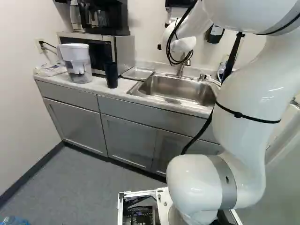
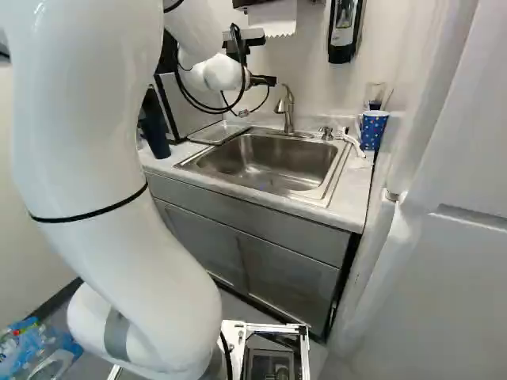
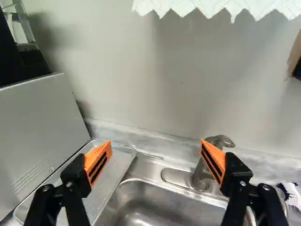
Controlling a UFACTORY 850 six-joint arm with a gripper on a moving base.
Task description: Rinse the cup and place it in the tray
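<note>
In the right base view my gripper point(image 2: 264, 81) is above the back of the sink, left of the faucet point(image 2: 287, 107). The wrist view has the gripper point(image 3: 155, 157) wide open and facing the wall, nothing between its fingers; the faucet point(image 3: 203, 169) stands beside one finger. A dark cup point(image 1: 111, 75) is upright on the counter, left of the metal tray point(image 1: 137, 73). Beyond the sink point(image 2: 265, 162) stands a blue dotted cup point(image 2: 373, 128). The tray point(image 3: 120, 162) lies flat between microwave and sink, partly behind a finger; nothing shows on its visible part.
A water pitcher point(image 1: 77, 63) stands left of the dark cup, before the microwave point(image 1: 123, 52). A coffee maker point(image 1: 105, 18) sits on top. Paper towel point(image 3: 211, 5) hangs above the gripper. Near the blue cup are a white brush point(image 2: 352, 144) and a clear glass point(image 2: 375, 93). A soap dispenser point(image 2: 344, 30) is wall-mounted.
</note>
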